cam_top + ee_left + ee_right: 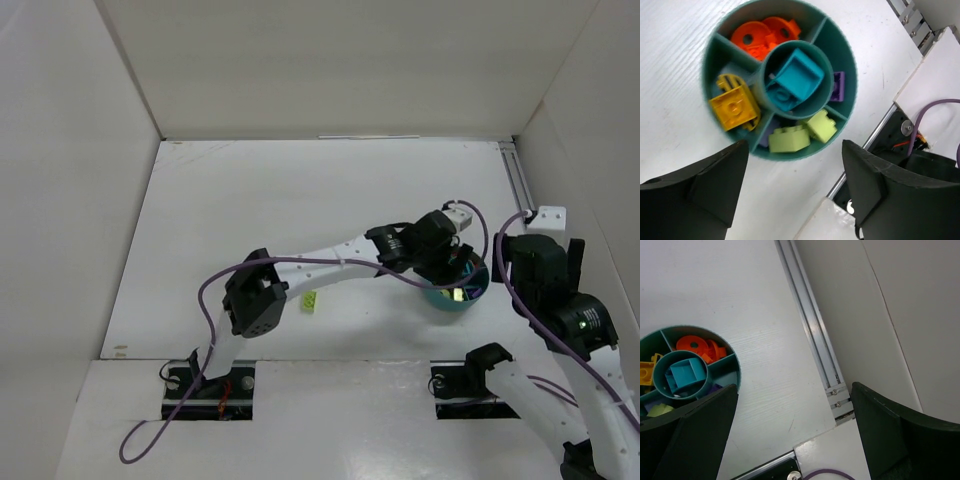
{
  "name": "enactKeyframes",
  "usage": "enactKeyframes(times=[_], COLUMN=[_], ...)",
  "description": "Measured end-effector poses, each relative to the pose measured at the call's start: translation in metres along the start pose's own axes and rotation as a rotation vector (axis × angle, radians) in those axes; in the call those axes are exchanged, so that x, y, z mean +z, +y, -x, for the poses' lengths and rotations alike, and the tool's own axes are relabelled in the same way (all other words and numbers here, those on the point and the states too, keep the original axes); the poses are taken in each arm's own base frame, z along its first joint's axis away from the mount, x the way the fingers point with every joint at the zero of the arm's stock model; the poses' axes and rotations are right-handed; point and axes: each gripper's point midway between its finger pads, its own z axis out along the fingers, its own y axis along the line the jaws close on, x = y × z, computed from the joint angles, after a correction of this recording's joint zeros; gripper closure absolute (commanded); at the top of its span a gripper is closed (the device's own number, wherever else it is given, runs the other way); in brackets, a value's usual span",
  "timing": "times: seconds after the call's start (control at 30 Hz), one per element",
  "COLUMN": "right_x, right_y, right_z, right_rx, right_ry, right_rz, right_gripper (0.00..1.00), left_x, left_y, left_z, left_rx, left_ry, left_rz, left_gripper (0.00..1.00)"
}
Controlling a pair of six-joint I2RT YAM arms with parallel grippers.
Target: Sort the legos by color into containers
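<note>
The round teal bowl has wedge containers around a centre cup. Sorted legos lie in it: orange pieces, a yellow brick, two lime bricks, a purple piece and a teal brick in the cup. My left gripper hovers just above the bowl, open, with nothing between its fingers. One lime lego lies alone on the table under the left forearm. My right gripper is open and empty to the right of the bowl.
A metal rail runs along the table's right side, close to the white side wall. White walls enclose the table on the left, back and right. The left arm's purple cable loops near its base.
</note>
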Motion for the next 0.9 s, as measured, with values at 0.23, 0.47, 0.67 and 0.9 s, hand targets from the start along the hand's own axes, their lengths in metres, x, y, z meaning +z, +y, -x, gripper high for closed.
enactKeyframes(times=[0.23, 0.47, 0.67, 0.9], right_x=[0.005, 0.01, 0.017, 0.02], right_y=[0.017, 0.032, 0.046, 0.053], right_z=[0.004, 0.0, -0.001, -0.006], right_rx=[-0.038, -0.083, -0.125, -0.145], right_ry=[-0.022, -0.014, 0.009, 0.022], right_rz=[0.079, 0.139, 0.176, 0.206], right_gripper=[0.0, 0.0, 0.0, 0.0], left_x=[-0.085, -0.175, -0.184, -0.179], left_y=[0.109, 0.213, 0.247, 0.255], left_z=[-0.014, -0.069, -0.156, -0.185], left_rx=[-0.199, -0.491, -0.607, -0.637], left_ry=[-0.048, -0.128, 0.002, 0.053], left_rz=[0.212, 0.498, 0.674, 0.713], left_gripper=[0.09, 0.13, 0.32, 0.36])
